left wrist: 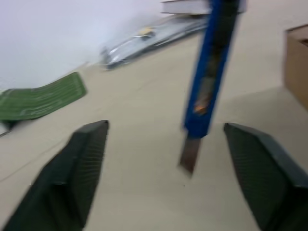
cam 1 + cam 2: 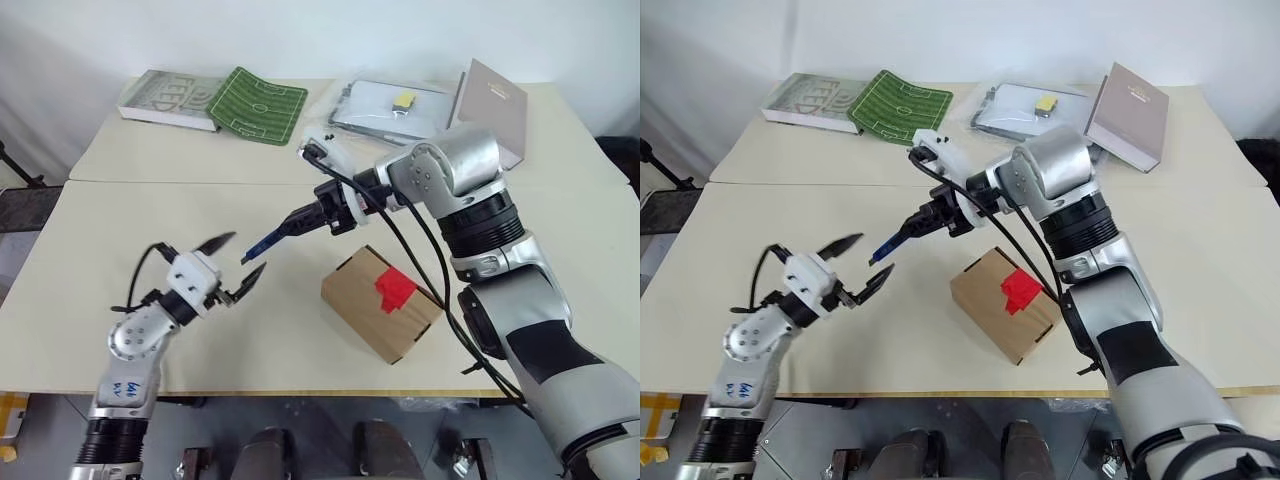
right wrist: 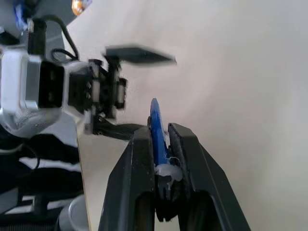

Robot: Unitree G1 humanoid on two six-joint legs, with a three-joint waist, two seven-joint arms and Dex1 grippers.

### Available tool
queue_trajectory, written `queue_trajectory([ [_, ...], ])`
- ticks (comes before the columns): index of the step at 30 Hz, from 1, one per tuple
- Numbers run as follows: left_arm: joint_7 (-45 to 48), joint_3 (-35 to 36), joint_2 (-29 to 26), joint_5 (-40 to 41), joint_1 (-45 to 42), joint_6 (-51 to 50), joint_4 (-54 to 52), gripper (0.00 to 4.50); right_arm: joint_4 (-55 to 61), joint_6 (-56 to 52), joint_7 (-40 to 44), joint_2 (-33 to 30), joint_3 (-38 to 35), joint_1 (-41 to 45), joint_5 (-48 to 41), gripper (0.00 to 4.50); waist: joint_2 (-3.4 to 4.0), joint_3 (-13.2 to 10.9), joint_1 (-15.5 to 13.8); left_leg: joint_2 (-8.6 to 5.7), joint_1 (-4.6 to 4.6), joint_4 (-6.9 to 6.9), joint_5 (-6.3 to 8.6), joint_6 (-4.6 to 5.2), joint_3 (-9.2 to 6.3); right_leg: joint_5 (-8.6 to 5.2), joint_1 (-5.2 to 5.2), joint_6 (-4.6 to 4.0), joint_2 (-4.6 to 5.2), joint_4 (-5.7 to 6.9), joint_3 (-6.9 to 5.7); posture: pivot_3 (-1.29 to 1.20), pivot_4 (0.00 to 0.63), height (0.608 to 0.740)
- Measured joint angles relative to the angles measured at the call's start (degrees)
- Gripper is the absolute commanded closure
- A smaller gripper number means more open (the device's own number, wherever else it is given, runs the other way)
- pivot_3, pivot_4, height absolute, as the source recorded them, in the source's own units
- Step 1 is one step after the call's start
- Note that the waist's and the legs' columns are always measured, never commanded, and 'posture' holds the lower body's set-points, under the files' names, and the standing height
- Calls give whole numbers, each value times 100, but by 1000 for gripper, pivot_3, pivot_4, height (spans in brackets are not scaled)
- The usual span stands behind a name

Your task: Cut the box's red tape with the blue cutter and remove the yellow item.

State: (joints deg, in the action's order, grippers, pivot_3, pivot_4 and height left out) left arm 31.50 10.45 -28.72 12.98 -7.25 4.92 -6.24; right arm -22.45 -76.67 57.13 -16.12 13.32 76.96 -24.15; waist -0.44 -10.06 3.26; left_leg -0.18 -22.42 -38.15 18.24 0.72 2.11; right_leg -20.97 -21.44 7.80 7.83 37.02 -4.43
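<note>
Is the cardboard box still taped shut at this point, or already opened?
Shut. The box has its flaps down with the red tape across the top, looking uncut. The blue cutter is in the right hand, off the box.

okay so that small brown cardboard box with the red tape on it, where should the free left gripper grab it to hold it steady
Judging by its tilt, grip the small brown cardboard box across its near-left corner walls, coming from the left gripper's side. That keeps the open fingers clear of the red tape on top.

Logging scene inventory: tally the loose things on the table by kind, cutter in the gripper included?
Books: 2, grey book, pale book
Green football-pitch mat: 1
Clear plastic sleeve: 1
Box: 1
Blue cutter: 1
Total: 6
</note>
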Motion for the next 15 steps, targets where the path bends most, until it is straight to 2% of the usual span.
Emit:
queue_trajectory([
  [4,283,832,-428,1268,1050,-1334,-731,0,211,4,-193,-388,-416,-104,-80,4340,-1,-3,9,0,1,16,1,1,-6,0,-3,0,5,-3,3,0,150,740],
  [6,381,1007,-512,1736,1546,-1909,-1120,0,283,30,-295,-584,-642,-177,-103,4340,0,-6,-20,-2,-1,19,2,1,-10,0,-1,0,15,-9,4,0,150,740],
  [11,274,853,-367,2560,1874,-2813,-2209,0,576,54,-425,-749,-827,-377,-210,4340,-4,-9,-133,-12,-7,6,1,2,-7,1,8,-2,24,-22,8,0,150,740],
  [15,-277,207,-181,2854,1623,-3619,-2850,0,1307,168,-511,-1149,-1253,-829,-416,4340,-4,-10,-209,-17,-7,3,0,5,-11,2,31,-1,20,-53,8,0,150,740],
])
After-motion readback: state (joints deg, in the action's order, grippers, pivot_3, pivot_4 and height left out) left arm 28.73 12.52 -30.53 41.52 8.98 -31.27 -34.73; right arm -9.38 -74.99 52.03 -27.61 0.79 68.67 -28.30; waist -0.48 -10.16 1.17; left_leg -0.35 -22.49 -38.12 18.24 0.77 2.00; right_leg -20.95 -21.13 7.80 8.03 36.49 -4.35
